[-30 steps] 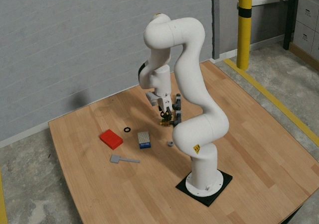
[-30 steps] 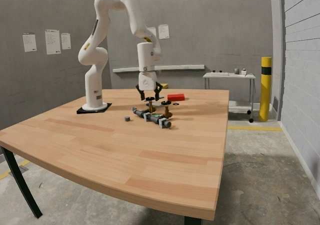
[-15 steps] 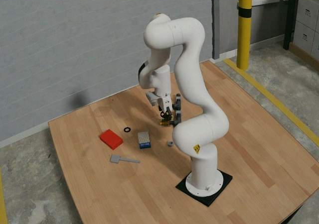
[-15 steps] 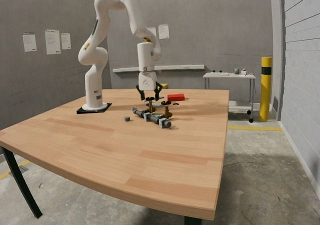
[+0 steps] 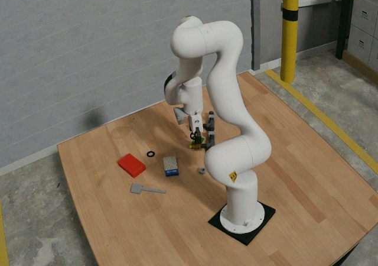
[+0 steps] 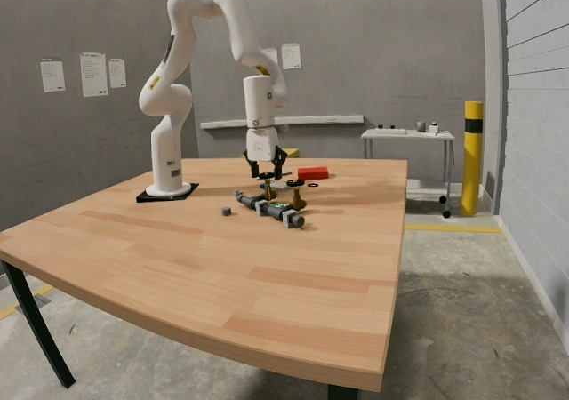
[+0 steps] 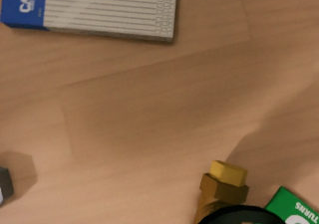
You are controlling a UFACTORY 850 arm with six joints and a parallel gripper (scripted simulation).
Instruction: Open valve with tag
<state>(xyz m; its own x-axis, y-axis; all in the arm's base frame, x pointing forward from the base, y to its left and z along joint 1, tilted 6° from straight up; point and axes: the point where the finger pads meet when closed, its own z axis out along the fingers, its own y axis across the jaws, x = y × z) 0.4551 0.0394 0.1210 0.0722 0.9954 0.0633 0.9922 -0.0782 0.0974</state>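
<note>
A grey pipe (image 5: 210, 127) (image 6: 272, 211) lies on the table with two brass valves, each topped by a black handwheel. My gripper (image 5: 195, 132) (image 6: 265, 172) is open and points straight down, its fingers on either side of the handwheel (image 6: 266, 175) (image 7: 239, 214) of the valve nearer the arm's base, without clamping it. That valve's brass body (image 7: 224, 184) shows at the bottom of the wrist view. The second valve (image 6: 295, 192) stands free to its right in the exterior view. A green tag (image 5: 202, 139) (image 6: 278, 204) (image 7: 294, 210) lies by the pipe between the valves; only the word "TURNS" is readable.
A blue and white cable box (image 5: 170, 165) (image 7: 100, 7), a red box (image 5: 131, 164) (image 6: 313, 172), a loose black ring (image 5: 147, 153) (image 6: 313, 185), a small grey nut (image 5: 201, 169) (image 6: 225, 211) and a flat grey tool (image 5: 146, 190) lie on the table near the pipe.
</note>
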